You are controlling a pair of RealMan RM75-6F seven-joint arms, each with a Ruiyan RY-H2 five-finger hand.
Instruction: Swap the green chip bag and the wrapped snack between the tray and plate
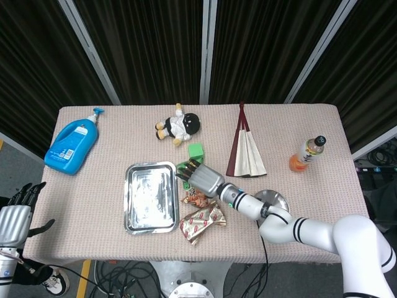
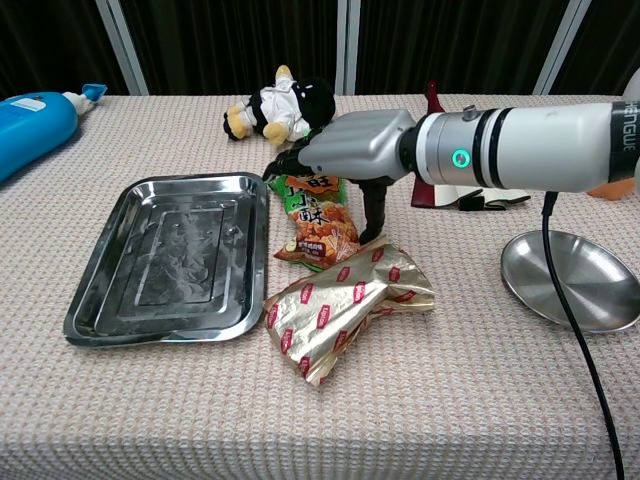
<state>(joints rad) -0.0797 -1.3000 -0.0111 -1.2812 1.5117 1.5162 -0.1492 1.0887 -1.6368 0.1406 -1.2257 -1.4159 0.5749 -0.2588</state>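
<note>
The green chip bag [image 2: 318, 222] lies on the tablecloth just right of the empty steel tray [image 2: 170, 255], outside it. The gold wrapped snack [image 2: 345, 305] lies in front of the bag, also on the cloth. The round steel plate [image 2: 575, 280] stands empty at the right. My right hand [image 2: 345, 150] hovers over the bag's far end, fingers spread toward the tray and thumb pointing down beside the bag, holding nothing. In the head view the right hand [image 1: 200, 177] covers most of the chip bag [image 1: 197, 197]. My left hand [image 1: 15, 217] hangs off the table's left edge, fingers apart.
A blue detergent bottle [image 1: 71, 146] lies at the far left. A plush toy [image 1: 178, 126] and a small green box [image 1: 196, 151] sit behind the bag. A folded fan [image 1: 247, 152] and an orange drink bottle [image 1: 307, 154] are at the right.
</note>
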